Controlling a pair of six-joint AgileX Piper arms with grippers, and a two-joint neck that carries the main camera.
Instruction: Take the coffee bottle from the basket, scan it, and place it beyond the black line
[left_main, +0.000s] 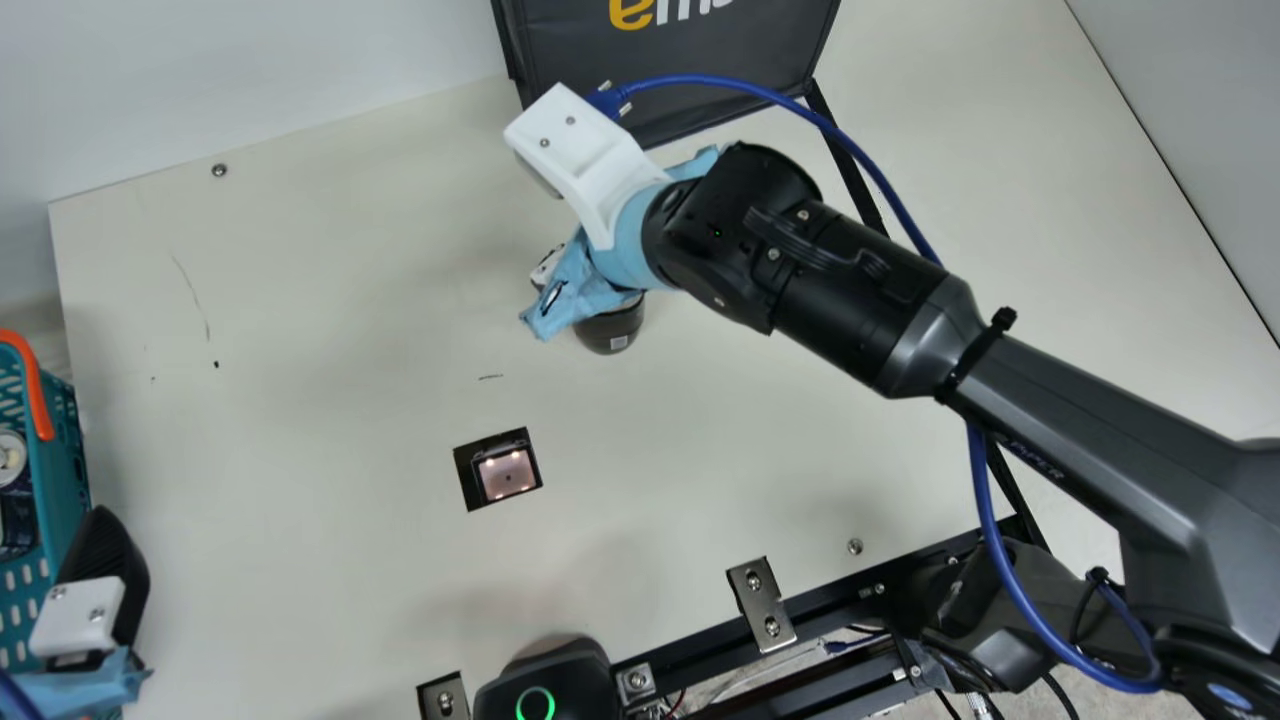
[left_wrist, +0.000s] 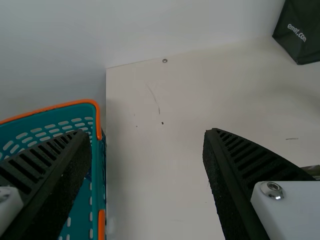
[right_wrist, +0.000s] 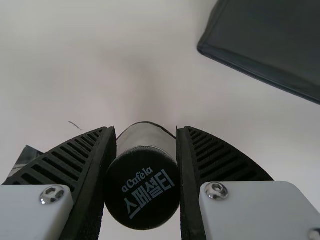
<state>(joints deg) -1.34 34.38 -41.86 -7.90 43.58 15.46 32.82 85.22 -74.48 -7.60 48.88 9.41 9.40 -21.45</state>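
My right gripper (left_main: 585, 285), under its light blue cover in the main view, is over the table's middle with the dark coffee bottle (left_main: 612, 328) at it. In the right wrist view the black-capped bottle (right_wrist: 143, 187) is held between both ribbed fingers of my right gripper (right_wrist: 142, 175). The black line (left_main: 852, 178) runs down the table to the right of the bottle, partly behind the arm. My left gripper (left_main: 95, 590) stands beside the teal basket (left_main: 68, 455); in the left wrist view my left gripper (left_wrist: 147, 170) is open, its fingers apart near the basket (left_wrist: 98, 175).
A scanner window (left_main: 506, 472) is set into the table nearer the front than the bottle. A dark bag (left_main: 680, 70) stands at the back. Cans (left_main: 14, 490) lie in the basket. Metal brackets (left_main: 762, 603) and a black device with a green ring (left_main: 545, 685) line the front edge.
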